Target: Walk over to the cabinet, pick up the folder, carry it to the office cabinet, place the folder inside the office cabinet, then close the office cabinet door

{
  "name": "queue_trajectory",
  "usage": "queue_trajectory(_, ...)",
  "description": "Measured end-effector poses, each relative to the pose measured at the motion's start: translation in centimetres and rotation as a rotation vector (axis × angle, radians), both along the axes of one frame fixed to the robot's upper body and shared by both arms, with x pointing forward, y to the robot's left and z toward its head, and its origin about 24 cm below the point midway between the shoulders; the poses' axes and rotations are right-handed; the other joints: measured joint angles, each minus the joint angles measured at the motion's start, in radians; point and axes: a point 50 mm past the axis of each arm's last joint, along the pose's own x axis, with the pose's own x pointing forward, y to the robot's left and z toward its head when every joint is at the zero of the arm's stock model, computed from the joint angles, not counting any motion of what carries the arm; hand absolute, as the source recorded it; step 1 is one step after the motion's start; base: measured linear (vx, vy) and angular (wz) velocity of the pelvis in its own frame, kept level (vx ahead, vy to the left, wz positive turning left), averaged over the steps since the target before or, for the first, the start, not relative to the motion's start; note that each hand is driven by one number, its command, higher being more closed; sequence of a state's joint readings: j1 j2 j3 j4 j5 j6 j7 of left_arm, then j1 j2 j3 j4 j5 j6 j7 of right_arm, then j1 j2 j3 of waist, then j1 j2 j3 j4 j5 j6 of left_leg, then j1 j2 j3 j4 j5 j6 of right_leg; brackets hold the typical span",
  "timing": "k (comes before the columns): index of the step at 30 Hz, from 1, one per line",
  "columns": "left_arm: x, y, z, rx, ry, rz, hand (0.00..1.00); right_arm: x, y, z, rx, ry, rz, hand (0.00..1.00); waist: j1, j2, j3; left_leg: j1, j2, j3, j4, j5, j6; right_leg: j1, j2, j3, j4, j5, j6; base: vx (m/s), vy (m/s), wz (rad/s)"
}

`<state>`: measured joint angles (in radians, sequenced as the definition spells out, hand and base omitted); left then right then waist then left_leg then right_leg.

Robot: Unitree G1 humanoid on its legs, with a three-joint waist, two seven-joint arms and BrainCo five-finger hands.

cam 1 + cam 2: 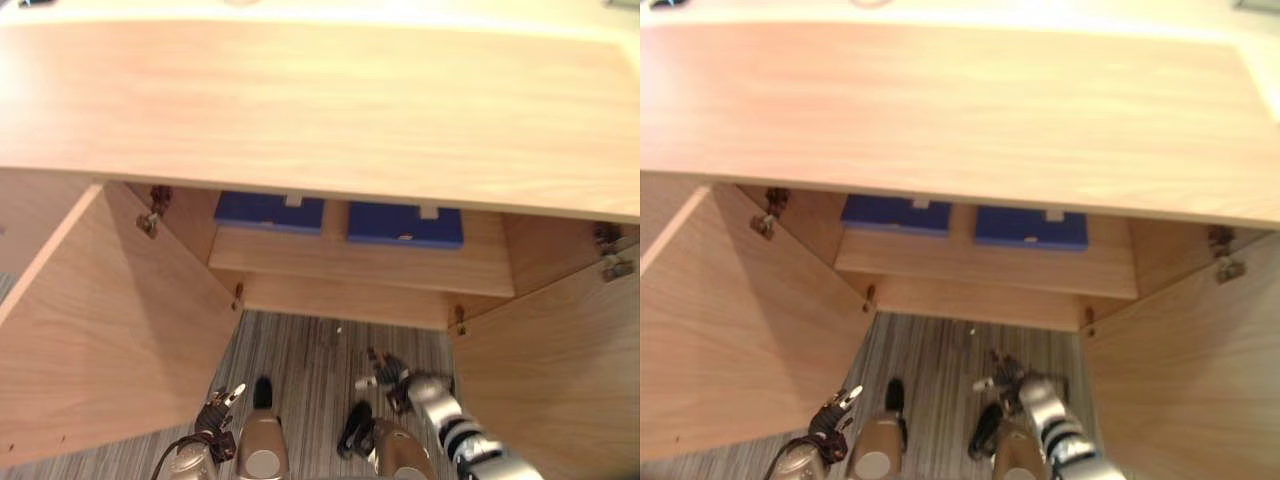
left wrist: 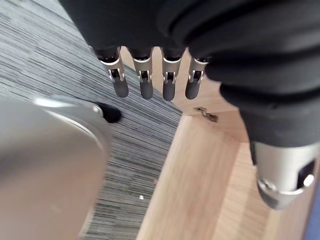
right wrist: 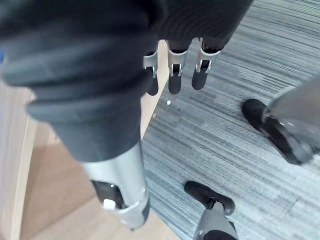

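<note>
Below the wide cabinet top (image 1: 320,100) the cabinet stands open, its left door (image 1: 110,320) and right door (image 1: 560,370) both swung out towards the robot over the striped carpet (image 1: 320,350). Between the doors a shelf (image 1: 360,262) carries two folders lying flat and side by side, a little apart: the left blue folder (image 1: 270,212) and the right blue folder (image 1: 404,224). I cannot tell which of the two is the task's own.

The left hand (image 1: 218,412) hangs low by the left door and the right hand (image 1: 390,372) hangs low nearer the right door. In both wrist views the fingers are straight and slack and have hold of nothing.

With folders inside and both hands empty, the step in hand looks like shutting the doors, though it might instead be the reach for the pickup. To shut a door well, lay straight fingers on its outer face near the free edge, far from the hinge (image 1: 150,222). Push along the door's arc and keep the other hand out of the closing gap.

Each folder shows a pale tab set back from its front edge, away from the opening. The visible strip runs across the shelf, but the top hides the rest, so the true long axis cannot be judged
</note>
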<state>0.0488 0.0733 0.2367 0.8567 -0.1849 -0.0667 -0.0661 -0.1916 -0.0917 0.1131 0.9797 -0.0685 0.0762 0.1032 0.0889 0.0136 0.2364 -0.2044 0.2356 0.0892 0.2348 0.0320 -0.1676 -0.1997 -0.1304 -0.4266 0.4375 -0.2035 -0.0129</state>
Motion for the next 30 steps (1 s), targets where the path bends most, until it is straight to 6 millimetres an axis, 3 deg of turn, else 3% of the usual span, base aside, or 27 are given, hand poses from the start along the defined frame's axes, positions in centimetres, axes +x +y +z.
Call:
queue_trajectory(3,-0.9,-1.3,-0.8,-0.032,0.042,0.058,0.00,-5.8,-1.5,-2.9,0.066,0.155,-0.317,0.00,-0.019,0.001,-0.048,0.046,0.022,0.008,0.079,-0.073,-0.004,0.062,0.029,0.035,-0.027,0.001,0.001,0.05,0.019,-0.37)
queue_trajectory(5,-1.5,-1.8,-1.3,-0.042,0.078,0.082,0.00,-7.4,-2.8,-3.3,0.076,0.172,-0.474,0.00,-0.029,-0.001,-0.082,0.061,0.021,-0.017,0.104,-0.115,-0.011,0.083,0.048,0.068,-0.050,0.007,0.014,0.03,0.068,-0.44)
queue_trajectory(7,-1.9,-2.5,-1.6,-0.055,0.098,0.101,0.00,-9.8,-3.7,-4.0,0.074,0.220,-0.615,0.00,-0.030,-0.002,-0.121,0.077,-0.034,-0.120,0.122,-0.187,-0.008,0.090,0.062,0.122,-0.081,0.022,0.021,0.02,0.119,-0.54)
queue_trajectory(9,-2.5,-2.4,-1.9,-0.050,0.123,0.111,0.00,-10.4,-4.1,-4.1,0.085,0.231,-0.697,0.00,-0.032,0.002,-0.134,0.107,-0.060,-0.148,0.116,-0.217,0.007,0.100,0.079,0.176,-0.118,0.046,0.026,0.05,0.152,-0.82)
queue_trajectory(13,-4.0,-2.2,-2.6,-0.062,0.181,0.152,0.00,-13.2,-4.7,-4.7,0.115,0.283,-0.886,0.00,-0.043,0.007,-0.191,0.143,-0.038,-0.037,0.112,-0.251,0.028,0.122,0.126,0.303,-0.257,0.148,0.031,0.05,0.149,-0.95)
queue_trajectory(17,-5.1,-2.4,-3.1,-0.073,0.236,0.147,0.00,-15.8,-5.3,-5.0,0.155,0.308,-1.109,0.00,-0.068,0.014,-0.206,0.249,-0.079,0.011,0.028,-0.244,0.053,0.190,0.122,0.403,-0.379,0.222,0.051,0.11,0.147,-0.73)
queue_trajectory(26,-5.7,-2.3,-3.4,-0.070,0.268,0.139,0.00,-16.1,-5.3,-5.0,0.184,0.289,-1.220,0.00,-0.085,0.010,-0.204,0.321,-0.117,0.162,-0.035,-0.242,0.077,0.177,0.114,0.575,-0.461,0.305,0.072,-0.01,0.109,-0.60)
queue_trajectory(30,-5.5,-2.2,-3.3,-0.060,0.260,0.130,0.00,-14.5,-5.3,-4.6,0.210,0.217,-1.230,0.00,-0.088,0.000,-0.174,0.326,-0.119,0.284,-0.021,-0.259,0.087,0.115,0.132,0.690,-0.455,0.331,0.066,-0.11,0.045,-0.86)
